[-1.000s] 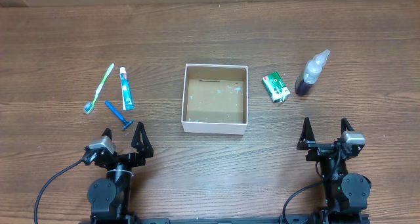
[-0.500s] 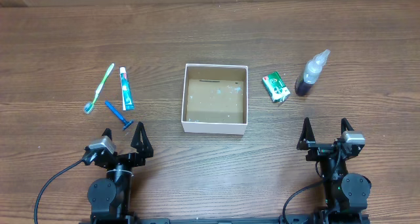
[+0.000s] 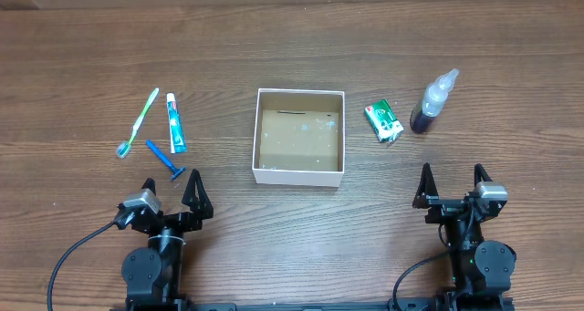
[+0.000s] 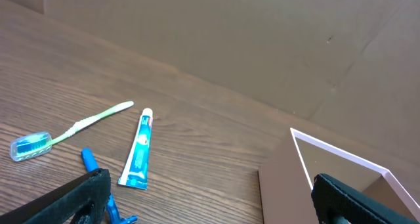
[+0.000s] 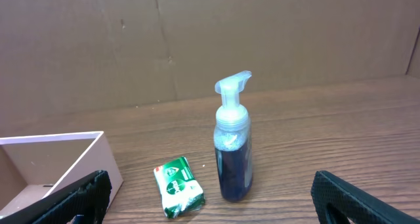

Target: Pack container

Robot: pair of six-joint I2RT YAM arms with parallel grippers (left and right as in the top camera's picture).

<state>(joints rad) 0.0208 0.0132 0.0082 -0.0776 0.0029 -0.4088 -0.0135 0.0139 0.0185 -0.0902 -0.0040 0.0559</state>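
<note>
The container (image 3: 257, 138), a shallow square white box with a brown speckled bottom, stands mid-table with nothing in it; it also shows in the left wrist view (image 4: 308, 171) and the right wrist view (image 5: 79, 158). Left of it lie a green toothbrush (image 3: 139, 121) (image 4: 72, 127), a toothpaste tube (image 3: 175, 122) (image 4: 139, 149) and a blue razor (image 3: 165, 161) (image 4: 98, 191). Right of it lie a green soap bar (image 3: 384, 120) (image 5: 178, 186) and a dark pump bottle (image 3: 430, 102) (image 5: 233, 145), upright. My left gripper (image 3: 172, 189) (image 4: 210, 204) and right gripper (image 3: 453, 179) (image 5: 210, 201) are open and empty near the front edge.
The table is dark brown wood. A brown cardboard wall (image 5: 197, 40) stands behind the far edge. Black cables (image 3: 73, 256) run from both arm bases at the front.
</note>
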